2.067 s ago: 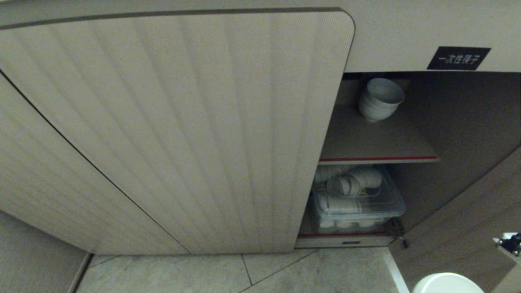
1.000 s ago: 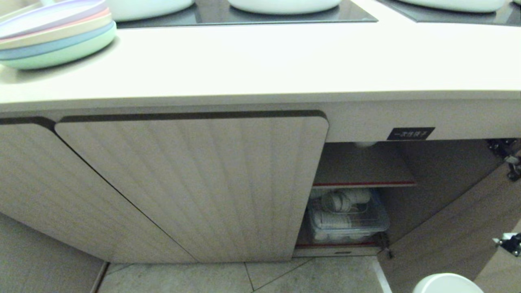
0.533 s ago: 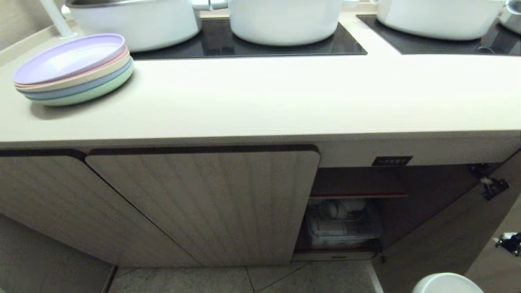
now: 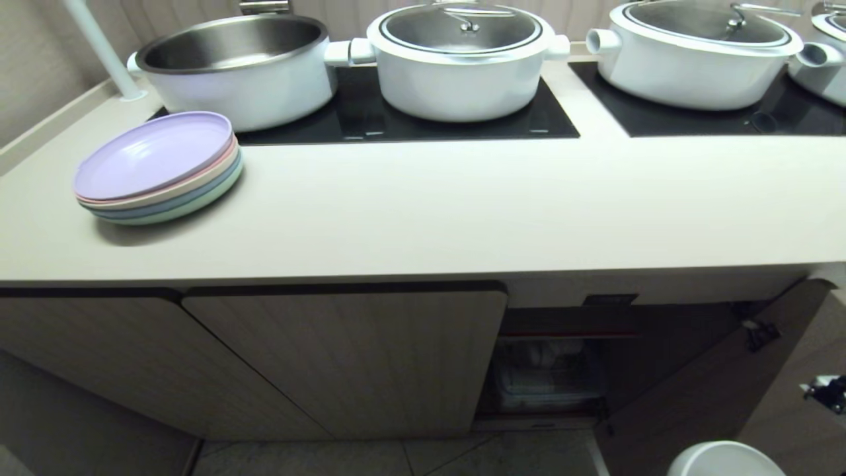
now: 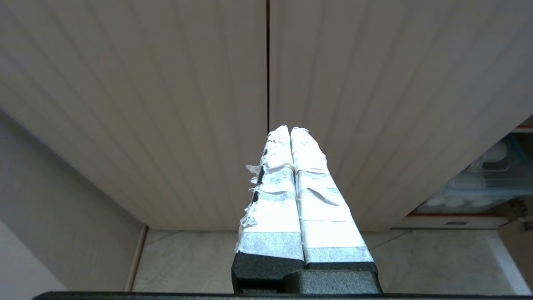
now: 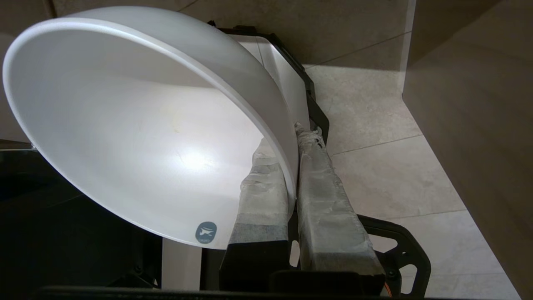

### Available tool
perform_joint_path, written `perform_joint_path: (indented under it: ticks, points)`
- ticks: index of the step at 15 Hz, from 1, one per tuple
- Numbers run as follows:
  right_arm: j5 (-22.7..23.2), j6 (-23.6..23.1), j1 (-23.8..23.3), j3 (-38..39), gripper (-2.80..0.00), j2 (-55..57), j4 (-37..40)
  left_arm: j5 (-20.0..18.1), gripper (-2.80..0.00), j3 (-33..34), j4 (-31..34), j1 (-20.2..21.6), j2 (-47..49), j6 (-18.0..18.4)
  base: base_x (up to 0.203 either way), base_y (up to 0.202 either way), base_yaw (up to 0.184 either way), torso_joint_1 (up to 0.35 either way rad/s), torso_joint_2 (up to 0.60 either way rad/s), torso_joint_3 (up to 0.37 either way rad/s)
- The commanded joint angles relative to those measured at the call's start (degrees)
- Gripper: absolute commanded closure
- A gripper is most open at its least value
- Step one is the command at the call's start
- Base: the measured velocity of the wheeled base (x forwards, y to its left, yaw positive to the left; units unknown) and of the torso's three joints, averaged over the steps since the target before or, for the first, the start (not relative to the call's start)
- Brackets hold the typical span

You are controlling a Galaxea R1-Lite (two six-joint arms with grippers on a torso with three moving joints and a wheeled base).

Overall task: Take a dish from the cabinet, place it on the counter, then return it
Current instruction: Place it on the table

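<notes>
Dish (image 6: pixel 137 125), white with a small round grey-blue logo sticker too small to read, sits at the head view's lower right, its rim pinched by the right gripper (image 6: pixel 291 146). The left gripper (image 5: pixel 290 132) hangs closed and empty before the fluted cabinet (image 4: pixel 344 357). Beyond, the black label (image 4: pixel 609 299) is illegible below the counter (image 4: pixel 423 205).

The right gripper (image 6: pixel 291 137) is clamped on the rim of the dish (image 6: pixel 137 125), one taped finger (image 6: pixel 262 187) inside the bowl, the other outside. The left gripper (image 5: pixel 290 130) hangs idle, its fingers pressed together (tape frayed along one edge).
</notes>
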Motion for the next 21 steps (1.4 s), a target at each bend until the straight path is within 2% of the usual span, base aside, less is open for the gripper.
perform_joint_path:
  ticks: [1, 7, 21]
  points:
    - [0.08, 0.06, 0.04, -0.03, 0.0, -0.01, 0.12, 0.02, 0.0, 0.0, 0.0, 0.02, -0.02, -0.11, 0.0, 0.0, 0.0, 0.271, -0.59, -0.3]
    - [0.03, 0.06, 0.04, 0.01, 0.0, -0.45, 0.12, 0.02, 0.0, 0.0, 0.0, 0.02, -0.02, -0.02, 0.0, 0.0, 0.0, 0.266, -0.56, -0.296]
    - [-0.01, 0.06, 0.22, -0.12, 0.0, -0.37, 0.12, 0.02, 0.0, 0.0, 0.0, 0.02, -0.02, -0.02, 0.0, 0.0, 0.0, 0.17, -0.34, -0.176]
